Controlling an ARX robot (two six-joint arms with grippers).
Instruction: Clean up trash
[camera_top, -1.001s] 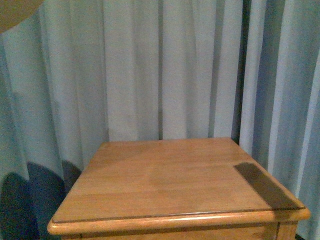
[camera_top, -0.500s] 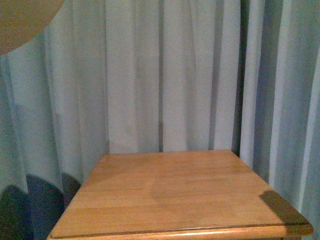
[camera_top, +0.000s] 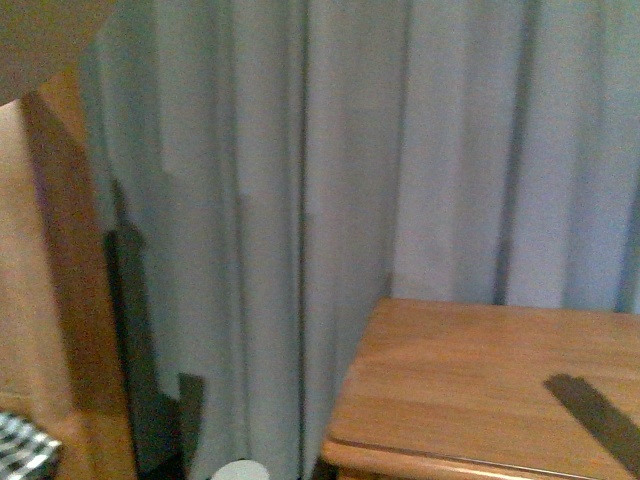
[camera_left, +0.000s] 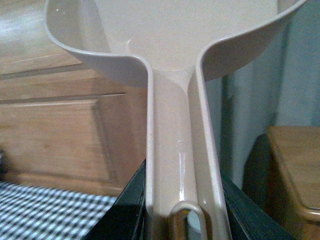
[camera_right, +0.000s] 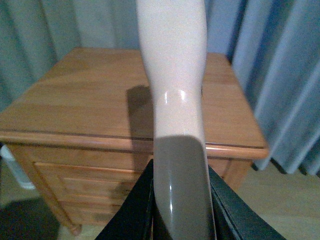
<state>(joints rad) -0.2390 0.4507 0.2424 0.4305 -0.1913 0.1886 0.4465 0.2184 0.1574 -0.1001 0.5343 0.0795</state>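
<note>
A pale blue-grey curtain hung in folds across most of the front view. To the left of the frame stood a tall wooden panel. The wooden worktop filled the lower right of the frame, and a dark band of shadow slanted over its right part. From the right wrist view the worktop proved to be the top of a small cabinet with drawers in its front, and the curtain hung behind and beside it. The left wrist view was taken up by a pinkish-beige dustpan, its scoop held up before the panel. Its long grooved handle ran down between the black left jaws, which were clamped against its two sides. The right jaws were closed in the same way on a pale handle that reached out over the worktop and threw a shadow on the wood. What lay at the handle's far end was outside the picture. A black-and-white checked cloth showed in the lower left corner of the front view, at the foot of the panel. A small white rounded thing, too blurred to name, sat at the bottom edge, just left of the worktop. The trash did not show in any of the three views.
</note>
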